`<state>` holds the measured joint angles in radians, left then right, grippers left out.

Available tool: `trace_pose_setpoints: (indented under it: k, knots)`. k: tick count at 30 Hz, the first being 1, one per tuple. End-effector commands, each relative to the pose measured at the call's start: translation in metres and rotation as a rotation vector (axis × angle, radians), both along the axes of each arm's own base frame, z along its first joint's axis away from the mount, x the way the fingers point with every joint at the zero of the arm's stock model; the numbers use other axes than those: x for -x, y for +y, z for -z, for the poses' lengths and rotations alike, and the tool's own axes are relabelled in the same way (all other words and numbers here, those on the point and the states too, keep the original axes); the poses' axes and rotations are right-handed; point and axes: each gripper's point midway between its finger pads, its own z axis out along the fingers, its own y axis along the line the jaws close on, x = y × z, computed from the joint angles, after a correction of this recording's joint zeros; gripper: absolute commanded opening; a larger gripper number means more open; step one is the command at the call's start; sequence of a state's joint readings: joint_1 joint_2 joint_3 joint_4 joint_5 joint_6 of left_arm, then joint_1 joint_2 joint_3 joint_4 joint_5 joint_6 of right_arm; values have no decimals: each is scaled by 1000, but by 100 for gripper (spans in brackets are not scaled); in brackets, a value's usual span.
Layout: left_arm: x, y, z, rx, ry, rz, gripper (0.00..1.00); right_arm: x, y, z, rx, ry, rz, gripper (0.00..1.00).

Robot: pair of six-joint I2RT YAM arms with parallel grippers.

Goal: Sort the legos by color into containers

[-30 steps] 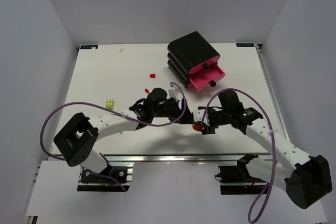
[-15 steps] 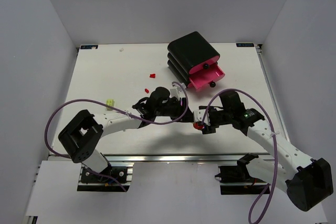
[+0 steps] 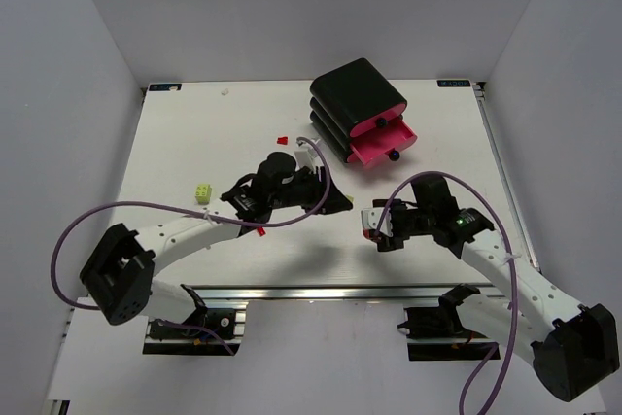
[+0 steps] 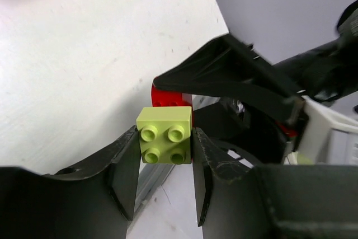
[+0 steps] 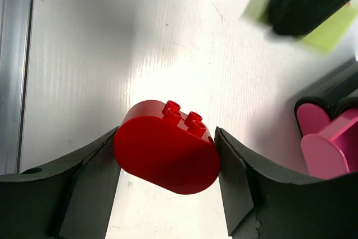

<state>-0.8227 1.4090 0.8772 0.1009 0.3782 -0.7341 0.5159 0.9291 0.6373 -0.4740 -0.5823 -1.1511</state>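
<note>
My left gripper is shut on a yellow-green lego, studs towards the camera, held above the table. In the top view it sits mid-table. My right gripper is shut on a rounded red lego. In the top view it is just right of the left one. The black cabinet stands at the back. Its middle pink drawer is pulled open. Loose legos lie on the table: yellow-green, red and red.
The right gripper's fingers and its red lego fill the left wrist view just beyond my brick. Pink drawer fronts show at the right edge of the right wrist view. A metal rail runs along the table's near edge.
The left arm has swung, its wrist moving up and left, and the two grippers have drawn apart. A small red lego under the left arm has come into view. The right gripper barely moved.
</note>
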Motion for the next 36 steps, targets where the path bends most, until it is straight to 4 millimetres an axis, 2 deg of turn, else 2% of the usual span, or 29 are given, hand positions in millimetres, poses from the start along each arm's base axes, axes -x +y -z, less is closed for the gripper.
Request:
trace_pose_setpoints:
  k: [1,4,5,6,9,10,11,13,14,18,19,20,21,22,23,24,25,27,34,35,36]
  knots:
    - [-10,15,-26,8,-78,-68,19,-7,-4,-4,-11,-11,52,0]
    - [-17,27,-31,-9,-107,-119,18,-26,-7,-15,-51,-20,170,0]
    - [-17,33,-25,-45,-98,-135,18,-32,-8,-19,-81,12,245,0]
    - [-23,39,-24,-71,-114,-182,17,-53,-11,-33,-113,-47,337,0]
    - [-27,60,-22,-138,-155,-248,17,-90,-21,-59,-191,-72,537,0]
    - [-25,66,-29,-138,-183,-257,17,-98,-24,-63,-197,-64,574,0]
    - [-23,73,-23,-166,-180,-265,17,-112,-23,-76,-214,-59,604,0]
    - [-22,82,-22,-184,-199,-285,17,-124,-24,-83,-235,-14,656,0]
    - [-16,89,-23,-184,-203,-289,17,-137,-23,-91,-245,-7,675,0]
    - [-6,100,-22,-176,-216,-289,18,-169,-18,-110,-282,5,715,0]
    - [-4,101,-21,-174,-214,-287,18,-174,-17,-110,-276,15,718,0]
    - [-1,103,-21,-171,-218,-283,18,-183,-13,-100,-253,42,722,0]
    - [0,104,-21,-170,-223,-280,18,-193,-11,-115,-270,28,720,0]
    - [1,105,-20,-172,-223,-278,18,-200,-9,-101,-236,66,725,0]
    - [2,106,-23,-166,-230,-280,18,-205,-8,-100,-230,78,723,0]
    - [3,108,-23,-170,-234,-278,18,-211,-4,-110,-239,69,712,0]
    - [4,109,-23,-172,-233,-275,19,-215,-3,-98,-216,97,714,0]
    - [5,112,-27,-173,-246,-282,19,-221,-3,-98,-209,108,717,0]
    - [10,122,-25,-190,-248,-292,20,-237,-9,-72,-147,161,751,2]
    - [11,122,-25,-188,-249,-291,20,-238,-9,-69,-143,164,751,3]
    - [11,122,-25,-188,-249,-291,20,-238,-9,-67,-139,169,752,8]
